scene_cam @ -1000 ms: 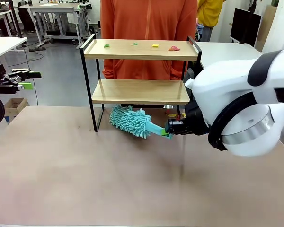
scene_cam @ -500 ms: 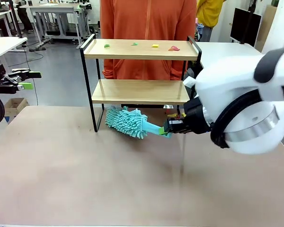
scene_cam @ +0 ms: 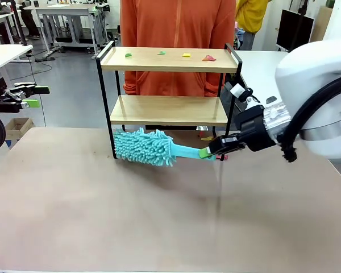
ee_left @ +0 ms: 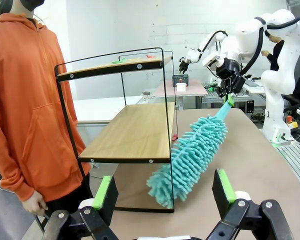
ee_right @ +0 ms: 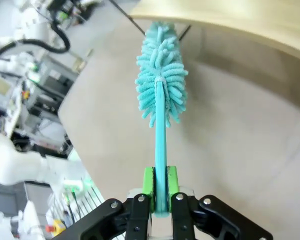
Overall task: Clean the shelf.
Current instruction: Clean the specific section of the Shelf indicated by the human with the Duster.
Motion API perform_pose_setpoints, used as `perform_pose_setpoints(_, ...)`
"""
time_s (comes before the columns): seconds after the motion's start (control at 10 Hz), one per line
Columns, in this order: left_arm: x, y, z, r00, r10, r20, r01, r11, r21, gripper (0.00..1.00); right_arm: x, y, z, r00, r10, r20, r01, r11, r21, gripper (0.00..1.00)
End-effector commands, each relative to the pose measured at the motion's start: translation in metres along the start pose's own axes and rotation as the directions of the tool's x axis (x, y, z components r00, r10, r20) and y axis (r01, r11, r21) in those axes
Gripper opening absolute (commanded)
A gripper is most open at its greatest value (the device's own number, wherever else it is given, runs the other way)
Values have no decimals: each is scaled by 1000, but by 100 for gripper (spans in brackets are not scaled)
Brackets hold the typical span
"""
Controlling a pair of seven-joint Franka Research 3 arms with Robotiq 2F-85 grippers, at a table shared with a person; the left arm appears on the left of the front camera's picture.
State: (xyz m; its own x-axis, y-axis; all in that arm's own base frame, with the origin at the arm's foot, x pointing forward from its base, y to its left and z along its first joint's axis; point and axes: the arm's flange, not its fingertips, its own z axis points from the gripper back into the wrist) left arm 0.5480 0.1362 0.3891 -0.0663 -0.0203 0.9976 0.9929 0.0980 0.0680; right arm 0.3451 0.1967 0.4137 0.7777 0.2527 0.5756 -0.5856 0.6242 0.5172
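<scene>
Two-tier light-wood shelf w/ thin black metal frame (scene_cam: 159, 111) stands at far side of brown table (scene_cam: 102, 216). Right pincer (scene_cam: 213, 151) clamped on handle of fluffy teal duster (scene_cam: 143, 147), head low by shelf's front legs. Left pincer (scene_cam: 34, 96) spread, empty, well apart. Shelf prob. light, stiff, tippy; steady by end rail.

1. The front view looks from the robot's side across the table (scene_cam: 102, 227), at middle range, facing the shelf (scene_cam: 169, 111) and the person (scene_cam: 176, 34) standing behind it.
2. The left wrist view sits low off one end of the shelf and looks along its boards, past the widely spread fingers of the left gripper (ee_left: 163, 176).
3. The right wrist view looks close along the right gripper (ee_right: 160, 172) and the duster (ee_right: 161, 75) clamped in it, towards the lower board's edge.
4. All three views share the duster head beneath the lower board. The left wrist view also shows the right gripper far across the table.
</scene>
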Motion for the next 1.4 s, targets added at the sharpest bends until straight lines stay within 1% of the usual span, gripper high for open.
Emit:
perform_pose_setpoints(0.0,2,-2,0,1000,-16,7,16,1000,-3,100,-59,8,63,991,101,-93,-104,994,-28,14)
perform_pose_setpoints(0.1,2,-2,0,1000,-16,7,16,1000,-3,100,-62,9,82,981,138,-135,-146,988,-49,14)
perform_pose_setpoints(0.4,2,-2,0,1000,-16,7,16,1000,-3,100,-68,6,147,962,166,-216,-192,976,-102,14)
perform_pose_setpoints(0.6,2,-2,0,1000,-16,7,16,1000,-3,100,-77,6,193,953,184,-241,-207,976,-74,14)
perform_pose_setpoints(0.8,2,-2,0,1000,-16,7,16,1000,-3,100,-94,22,233,952,203,-228,-226,971,-80,14)
perform_pose_setpoints(0.9,2,-2,0,1000,-16,7,16,1000,-3,100,-101,29,244,955,199,-220,-226,968,-106,14)
perform_pose_setpoints(1.0,2,-2,0,1000,-16,7,16,1000,-3,100,-104,31,245,956,188,-226,-222,965,-139,14)
perform_pose_setpoints(1.1,2,-2,0,1000,-16,7,16,1000,-3,100,-104,30,238,960,191,-207,-224,963,-149,14)
perform_pose_setpoints(1.2,2,-2,0,1000,-16,7,16,1000,-3,100,-71,35,261,957,180,-229,-209,972,-107,14)
perform_pose_setpoints(1.3,2,-2,0,1000,-16,7,16,1000,-3,100,-71,35,261,957,180,-229,-209,972,-107,14)
